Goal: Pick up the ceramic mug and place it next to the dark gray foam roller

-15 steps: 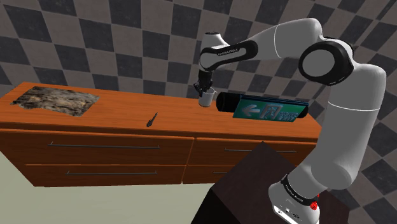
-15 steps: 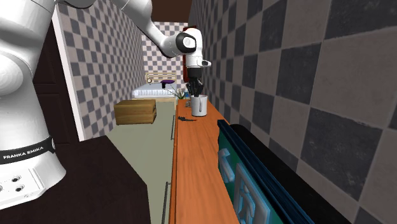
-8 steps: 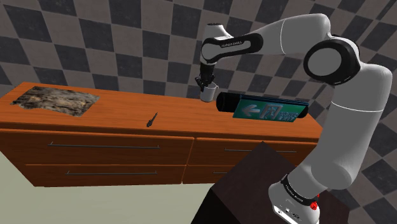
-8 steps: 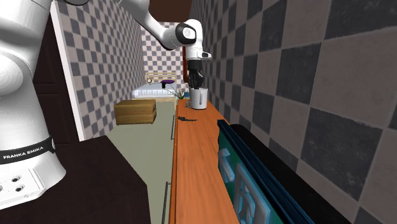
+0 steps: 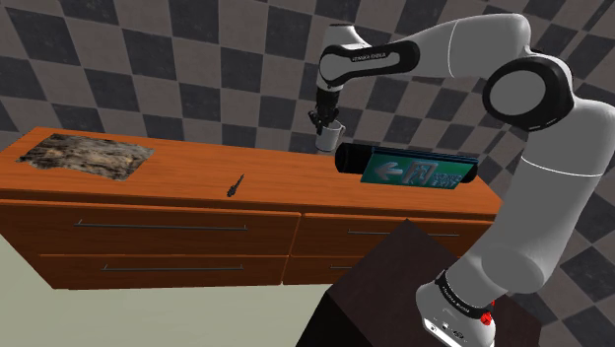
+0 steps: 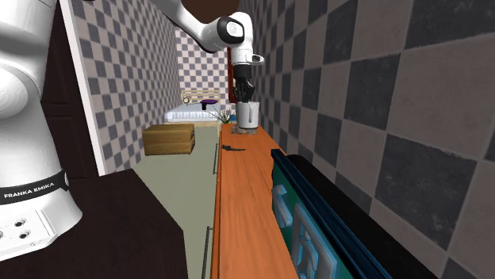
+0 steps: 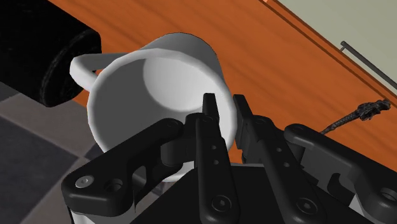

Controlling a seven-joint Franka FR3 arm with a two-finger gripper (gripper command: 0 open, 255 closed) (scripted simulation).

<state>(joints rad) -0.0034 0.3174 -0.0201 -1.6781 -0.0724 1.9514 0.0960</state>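
The white mug [image 7: 159, 83] hangs from the gripper [image 7: 224, 102], fingers clamped on its rim wall, seemingly clear of the counter [image 7: 273, 57]. With the dark foam roller [image 7: 44, 57] just beyond the mug's handle, a short carry, set-down and release seem to remain.

Orange-brown wooden counter [image 5: 197, 182], long; drawers [image 5: 158, 242] with bar handles in its front. Mottled brown-grey slab [image 5: 87, 156] lies flat at the counter's end on the shoulder view's left. Small dark tool [image 5: 235, 185] lies near the front edge, well apart from the slab. Green printed panel [image 5: 409, 171] toward the right end. Grey checkered wall [image 5: 148, 69] behind. Wooden crate [image 6: 169, 139] on the pale floor [image 6: 178, 190].
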